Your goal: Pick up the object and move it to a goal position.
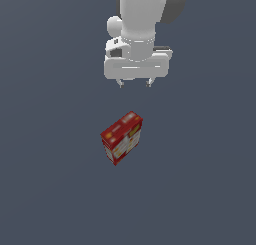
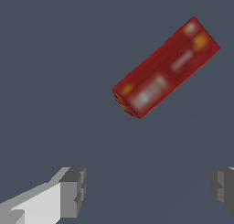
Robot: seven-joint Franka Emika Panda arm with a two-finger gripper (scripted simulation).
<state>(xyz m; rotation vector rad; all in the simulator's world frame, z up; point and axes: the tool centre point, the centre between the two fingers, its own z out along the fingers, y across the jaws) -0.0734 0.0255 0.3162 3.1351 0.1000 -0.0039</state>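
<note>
Fingertips (image 2: 73, 191) of the gripper (image 1: 134, 83) are spread apart and empty — it should be turned to the box (image 1: 122, 137), which stands askew, then lowered over its narrow sides.

box (image 1: 122, 138): small red rectangular carton, cracker-box type, w/ white + yellow-orange print on its faces
state: closed, intact, standing free on the dark floor
pose: upright on a narrow edge, turned at a diagonal; red top face w/ pale blurry print shows in wrist view (image 2: 167, 68)
position vs claw (image 1: 134, 83): below the fingertips, not touching, well apart from them; not between the fingers, off to one side in wrist view
</note>
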